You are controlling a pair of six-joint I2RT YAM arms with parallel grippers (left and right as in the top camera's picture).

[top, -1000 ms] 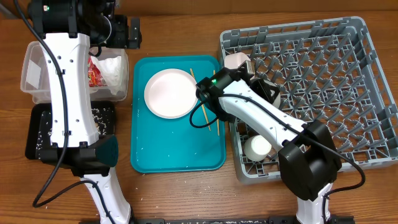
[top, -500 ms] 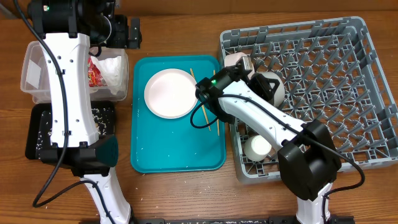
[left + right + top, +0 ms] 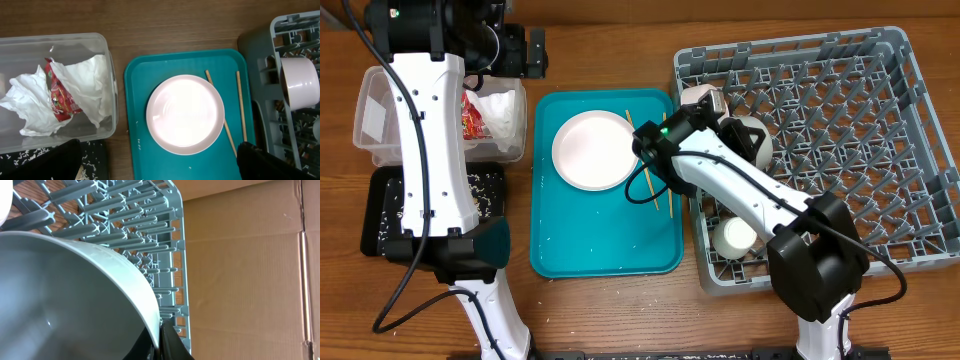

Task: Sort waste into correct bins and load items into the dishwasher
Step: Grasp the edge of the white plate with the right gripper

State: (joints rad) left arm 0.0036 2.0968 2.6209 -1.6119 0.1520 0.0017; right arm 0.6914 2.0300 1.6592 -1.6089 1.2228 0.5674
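At the far left of the overhead view I have the clear tub (image 3: 370, 112) in the upper left. The crumpled napkins (image 3: 95, 90) lie inside it, with the red-and-silver wrapper (image 3: 59, 95) tucked between them. Directly below the tub in the frame sits the black tray (image 3: 370, 235), speckled with rice grains (image 3: 485, 185). My left arm (image 3: 425, 150) stands across both bins. The left claw (image 3: 527, 52) hangs at the top of the frame, just right of the tub's upper corner. In its wrist view the fingers (image 3: 50, 162) show in the two bottom corners, spread wide with nothing between them.

In the middle, the teal tray (image 3: 605, 245) lies on the wooden worktop (image 3: 600, 50). The round plate (image 3: 592, 150) rests in the tray's upper half. The two chopsticks (image 3: 660, 195) lie just right of it, one running against the plate's right edge.

The grey dish rack (image 3: 890, 110) fills the right half. The pink bowl (image 3: 698, 97) sits at its upper left corner and the white cup (image 3: 733, 237) near its lower left corner. Between them, the right claw (image 3: 735, 130) is inside the rack, clamped on the rim of the white bowl (image 3: 758, 142). The right wrist view shows that rim pinched at the bottom of the frame, above the pegs (image 3: 125, 210). I cannot tell whether the bowl touches them.
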